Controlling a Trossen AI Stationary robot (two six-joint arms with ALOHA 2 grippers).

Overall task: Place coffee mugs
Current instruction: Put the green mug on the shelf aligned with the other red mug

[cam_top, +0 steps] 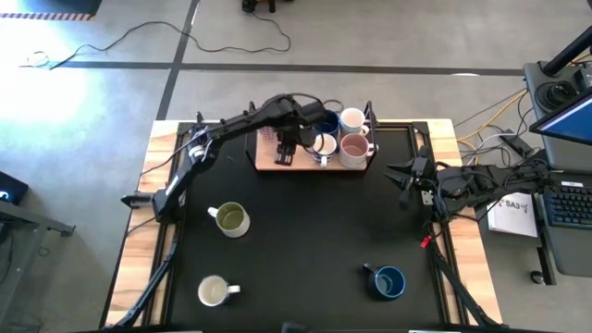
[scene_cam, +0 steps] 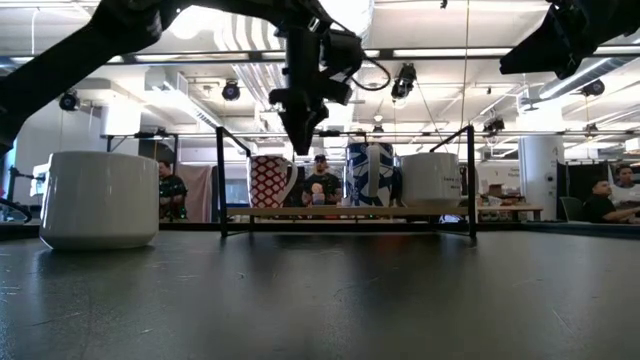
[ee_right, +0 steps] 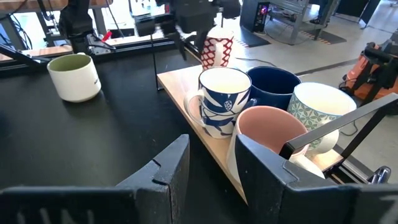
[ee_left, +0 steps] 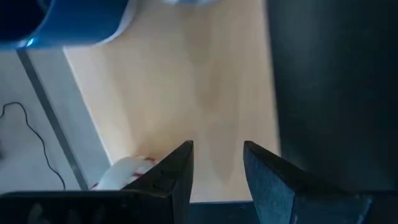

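A wooden tray (cam_top: 266, 163) at the table's far middle holds a dark blue mug (cam_top: 326, 120), a white mug (cam_top: 351, 119), a blue-patterned white mug (ee_right: 221, 99), a pinkish mug (cam_top: 355, 148) and a red-print mug (ee_right: 217, 51). All stand upright on their bases. My left gripper (ee_left: 217, 168) hangs open over the tray's bare left part, fingers pointing down, beside the red-print mug (ee_left: 124, 171). My right gripper (ee_right: 208, 174) waits open at the table's right edge (cam_top: 404, 180). An olive-green mug (cam_top: 229, 219), a white mug (cam_top: 215, 291) and a blue mug (cam_top: 388, 282) stand on the black table.
A black metal frame (scene_cam: 222, 180) surrounds the tray. The black mat between the three loose mugs and the tray is bare. Cables and a laptop (cam_top: 573, 120) lie beyond the table's right edge. People sit in the room behind (scene_cam: 320, 185).
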